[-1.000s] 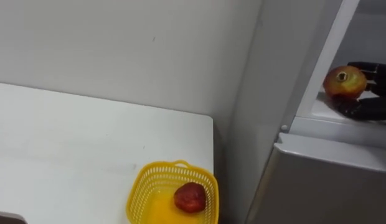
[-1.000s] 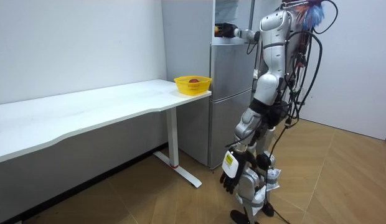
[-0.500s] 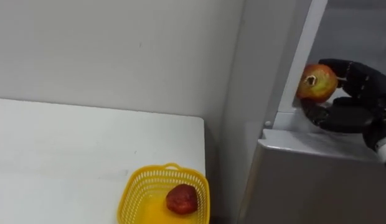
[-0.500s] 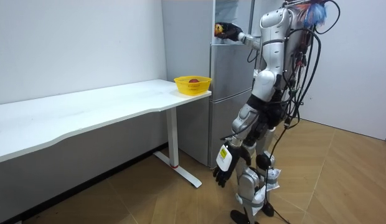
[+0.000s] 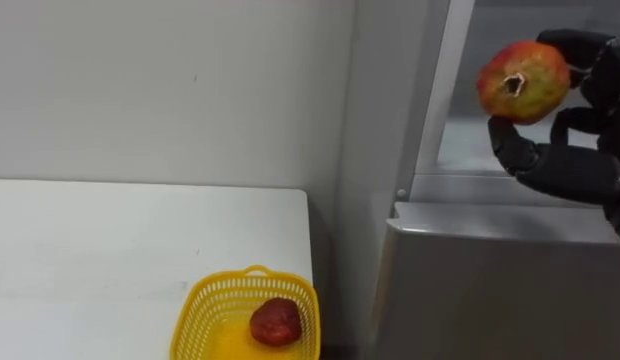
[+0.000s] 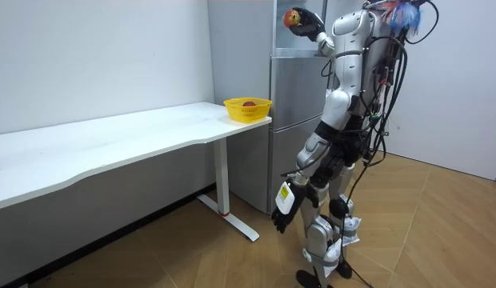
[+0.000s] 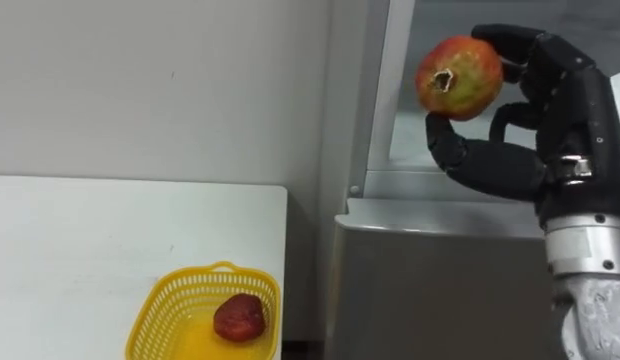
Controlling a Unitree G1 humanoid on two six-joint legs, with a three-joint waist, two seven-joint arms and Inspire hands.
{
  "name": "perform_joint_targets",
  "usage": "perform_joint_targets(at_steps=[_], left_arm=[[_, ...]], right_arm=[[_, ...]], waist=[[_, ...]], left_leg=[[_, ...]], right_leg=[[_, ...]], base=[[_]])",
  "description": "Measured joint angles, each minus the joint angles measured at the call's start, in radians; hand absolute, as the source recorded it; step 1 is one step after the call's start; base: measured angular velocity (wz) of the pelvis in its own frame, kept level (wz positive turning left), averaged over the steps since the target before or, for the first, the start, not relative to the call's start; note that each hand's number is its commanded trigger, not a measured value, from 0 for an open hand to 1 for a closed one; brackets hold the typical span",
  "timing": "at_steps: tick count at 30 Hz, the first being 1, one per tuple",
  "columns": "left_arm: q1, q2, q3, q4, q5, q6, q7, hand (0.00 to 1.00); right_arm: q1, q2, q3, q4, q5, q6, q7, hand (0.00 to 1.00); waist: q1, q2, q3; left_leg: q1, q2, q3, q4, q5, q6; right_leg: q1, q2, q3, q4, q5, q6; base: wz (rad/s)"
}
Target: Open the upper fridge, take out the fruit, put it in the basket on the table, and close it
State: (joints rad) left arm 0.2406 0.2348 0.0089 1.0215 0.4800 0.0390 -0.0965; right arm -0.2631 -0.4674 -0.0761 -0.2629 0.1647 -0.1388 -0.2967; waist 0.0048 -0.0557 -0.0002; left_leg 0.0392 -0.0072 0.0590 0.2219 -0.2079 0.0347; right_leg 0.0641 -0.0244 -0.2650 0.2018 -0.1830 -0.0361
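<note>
Stands on the wooden floor right at the grey fridge (image 5: 490, 290), beside the end of the white table (image 5: 90, 250), with the right arm raised to the open upper compartment (image 5: 460, 150) and the left arm hanging down.

Grasps a pomegranate (image 7: 459, 77) in the right hand (image 7: 555, 110): wraps dark fingers (image 7: 510, 40) over its top and far side and props it from below with the thumb. Holds it in the air in front of the upper compartment's opening, above the top edge of the shut lower door and just beside the pale door frame, touching nothing but the hand. Shows red and yellow skin, with the dark crown end turned toward the camera.

Carries the left hand (image 6: 282, 218) low beside the thigh, on the room view's left of the legs, holding nothing; cannot tell from there whether slack or clenched.

Keeps a yellow plastic basket (image 5: 195, 318) on the table's corner nearest the fridge, with one dark red fruit (image 5: 275, 322) lying inside on its bottom, well below and to the left of the raised pomegranate. Backs onto a plain white wall (image 5: 170, 90).
</note>
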Motion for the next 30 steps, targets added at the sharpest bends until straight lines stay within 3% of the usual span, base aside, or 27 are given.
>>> perform_joint_targets(at_steps=[3,10,12,18,23,30], left_arm=[[-0.017,-0.01,-0.006,0.023,-0.009,-0.007,0.003,0.0],[-0.033,-0.012,-0.022,0.053,-0.015,-0.007,0.004,0.0],[-0.054,-0.013,-0.024,0.073,-0.015,-0.006,0.004,0.0],[-0.095,-0.016,-0.076,0.104,-0.015,-0.011,0.004,0.0],[-0.092,-0.013,-0.132,0.109,-0.016,-0.017,-0.004,0.0],[-0.094,-0.011,-0.152,0.107,-0.018,-0.017,-0.018,0.0]], right_arm=[[0.022,0.008,0.004,-0.034,-0.056,-0.012,-0.01,1.0],[0.073,0.054,0.037,-0.16,-0.178,-0.015,0.005,1.0],[0.083,0.08,0.074,-0.177,-0.213,-0.015,0.035,1.0],[0.094,0.103,0.158,-0.179,-0.301,-0.014,0.137,1.0],[0.094,0.103,0.21,-0.177,-0.332,-0.013,0.173,1.0],[0.094,0.103,0.331,-0.12,-0.337,-0.01,0.257,1.0]], waist=[[0.003,0.01,0.0027],[0.004,0.009,-0.0037],[0.011,0.005,-0.0049],[0.033,0.0,-0.0027],[0.048,-0.005,0.0017],[0.07,-0.018,0.0021]], left_leg=[[0.006,0.0,0.013,-0.006,-0.001,0.001],[0.007,0.004,0.026,-0.019,0.0,0.0],[0.009,0.006,0.036,-0.019,0.0,0.0],[0.008,0.009,0.042,-0.018,-0.003,-0.002],[0.004,0.009,0.035,-0.015,-0.003,-0.002],[0.006,0.007,0.022,-0.019,-0.002,-0.002]], right_leg=[[0.0,0.001,0.012,-0.001,-0.002,0.002],[-0.01,0.004,0.02,0.0,-0.002,0.001],[-0.012,0.006,0.027,0.001,-0.002,0.001],[-0.013,0.008,0.032,0.002,-0.001,0.0],[-0.012,0.007,0.018,-0.001,-0.001,0.0],[-0.001,0.009,0.013,-0.017,0.001,-0.002]], base=[[-0.08],[-0.05],[-0.1],[-0.04],[0.03],[0.04]])
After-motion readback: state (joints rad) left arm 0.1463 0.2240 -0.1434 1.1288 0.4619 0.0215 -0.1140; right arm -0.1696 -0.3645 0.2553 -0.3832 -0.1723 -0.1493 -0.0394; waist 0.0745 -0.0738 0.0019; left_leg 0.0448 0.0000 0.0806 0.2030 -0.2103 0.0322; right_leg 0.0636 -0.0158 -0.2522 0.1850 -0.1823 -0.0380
